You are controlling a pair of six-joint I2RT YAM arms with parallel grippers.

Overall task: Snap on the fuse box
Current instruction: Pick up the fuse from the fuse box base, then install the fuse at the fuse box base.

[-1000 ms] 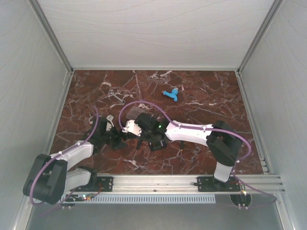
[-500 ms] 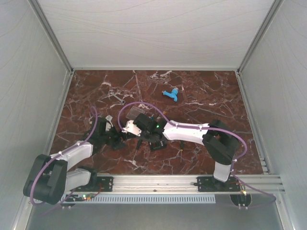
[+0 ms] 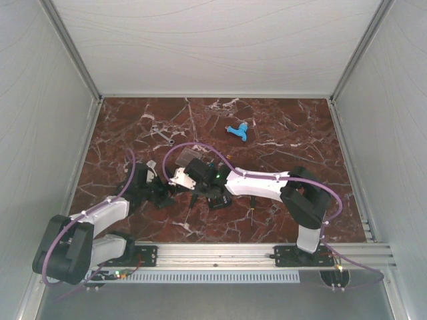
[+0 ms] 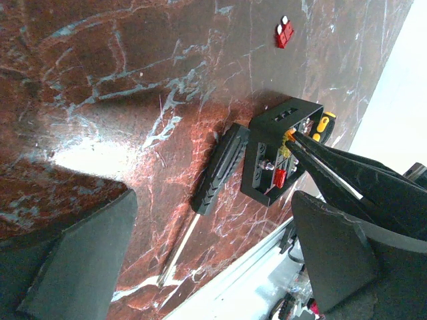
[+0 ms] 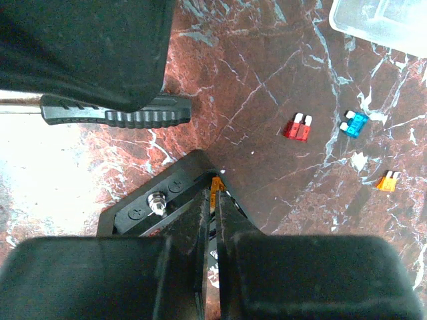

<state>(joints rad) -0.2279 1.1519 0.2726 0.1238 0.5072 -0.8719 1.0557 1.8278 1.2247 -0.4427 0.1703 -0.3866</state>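
Tightly closed right gripper [image 5: 215, 200], tips at orange fuse [image 5: 215, 183] in small black square plastic tray [image 5: 143, 203] mid-table; left gripper [image 4: 207, 257] spread wide, empty. Nearby: three loose fuses [image 5: 297, 127], one black-handled screwdriver [image 5: 117, 115], one clear plastic lid [image 5: 383, 20].

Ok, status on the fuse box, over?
Left gripper open, empty. Right gripper shut, tips inside fuse box tray. Clear lid off, lying apart. Loose fuses on table; screwdriver beside tray.
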